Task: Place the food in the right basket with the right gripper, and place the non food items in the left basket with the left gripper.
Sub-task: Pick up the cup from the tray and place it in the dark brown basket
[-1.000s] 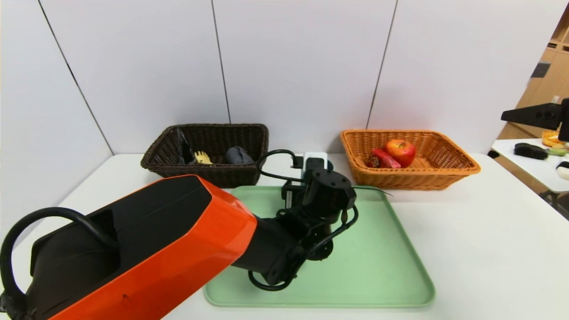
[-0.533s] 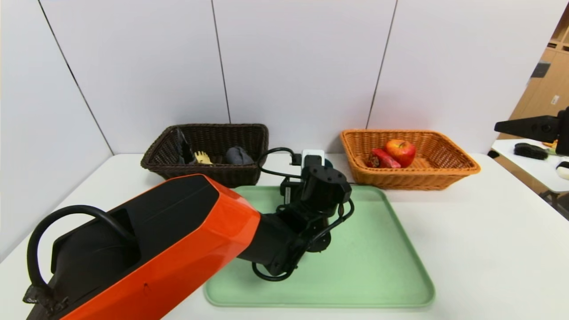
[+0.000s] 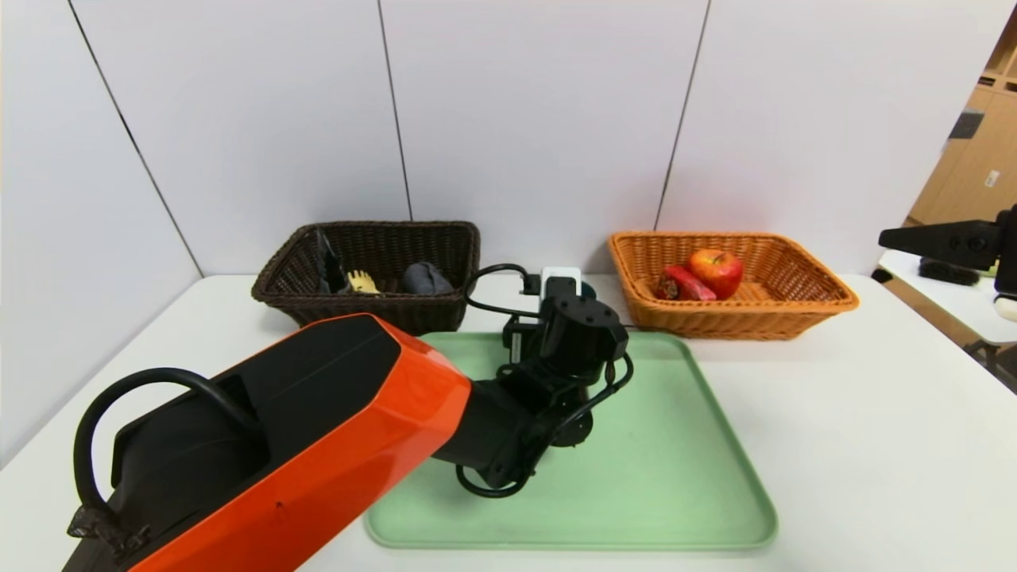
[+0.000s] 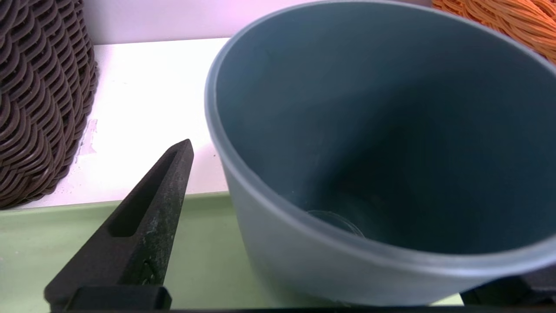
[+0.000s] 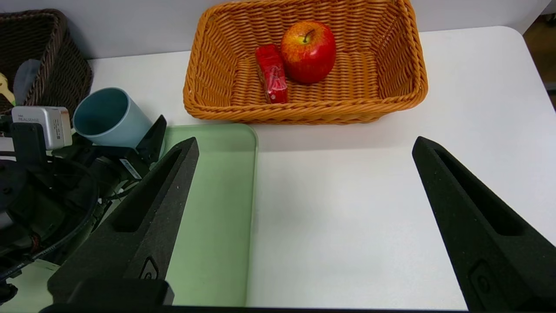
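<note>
The teal-grey cup (image 4: 373, 143) stands at the far edge of the green tray (image 3: 675, 477). My left gripper (image 4: 347, 195) is open around it, and a gap shows between one finger (image 4: 147, 226) and the cup wall. The cup also shows in the right wrist view (image 5: 108, 117). The dark brown left basket (image 3: 373, 306) holds the cone bottle (image 3: 326, 266), the pasta spoon (image 3: 363, 280) and the rolled cloth (image 3: 425, 278). The orange-tan right basket (image 3: 794, 306) holds the apple (image 3: 717, 270) and the red carton (image 3: 685, 282). My right gripper (image 5: 304, 148) is open and empty, raised at the right.
The two baskets stand against the back wall with a gap between them, just beyond the tray. My orange left arm (image 3: 302, 445) covers the tray's left part. A side table (image 3: 977, 294) with odd items stands at the far right.
My left wrist has moved a little farther toward the tray's far edge, and the arm has shifted with it. My right gripper has sunk a little at the right edge.
</note>
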Controlling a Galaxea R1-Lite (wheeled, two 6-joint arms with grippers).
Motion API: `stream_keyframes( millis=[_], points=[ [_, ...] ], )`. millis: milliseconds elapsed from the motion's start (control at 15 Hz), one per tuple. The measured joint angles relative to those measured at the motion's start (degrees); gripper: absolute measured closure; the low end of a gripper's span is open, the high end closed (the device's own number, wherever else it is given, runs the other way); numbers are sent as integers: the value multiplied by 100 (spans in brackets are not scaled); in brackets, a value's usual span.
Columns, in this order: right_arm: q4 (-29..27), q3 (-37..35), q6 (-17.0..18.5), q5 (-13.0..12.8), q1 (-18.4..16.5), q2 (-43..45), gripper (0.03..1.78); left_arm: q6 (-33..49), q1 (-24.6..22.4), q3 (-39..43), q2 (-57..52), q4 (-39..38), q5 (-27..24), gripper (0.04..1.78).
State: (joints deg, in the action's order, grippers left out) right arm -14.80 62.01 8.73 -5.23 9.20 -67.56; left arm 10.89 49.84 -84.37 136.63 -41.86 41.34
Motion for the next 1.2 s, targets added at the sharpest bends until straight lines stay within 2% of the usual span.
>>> stream_keyframes(
  millis=[333,400,533,600,1000,1200],
  points=[
    [2,-79,0,-9,82,33,12,7,0,0,2,2,-2,13],
    [2,-90,0,-9,85,33,12,16,0,0,0,-2,-5,19],
    [4,-99,4,-9,94,33,12,13,0,0,0,-2,-2,53],
    [4,-101,0,-9,94,34,11,11,-2,0,-5,2,-2,63],
    [2,-124,11,-11,132,30,11,2,16,41,-240,94,-49,64],
    [4,-168,17,-9,132,22,11,123,68,-94,-968,719,-411,64]
  ],
)
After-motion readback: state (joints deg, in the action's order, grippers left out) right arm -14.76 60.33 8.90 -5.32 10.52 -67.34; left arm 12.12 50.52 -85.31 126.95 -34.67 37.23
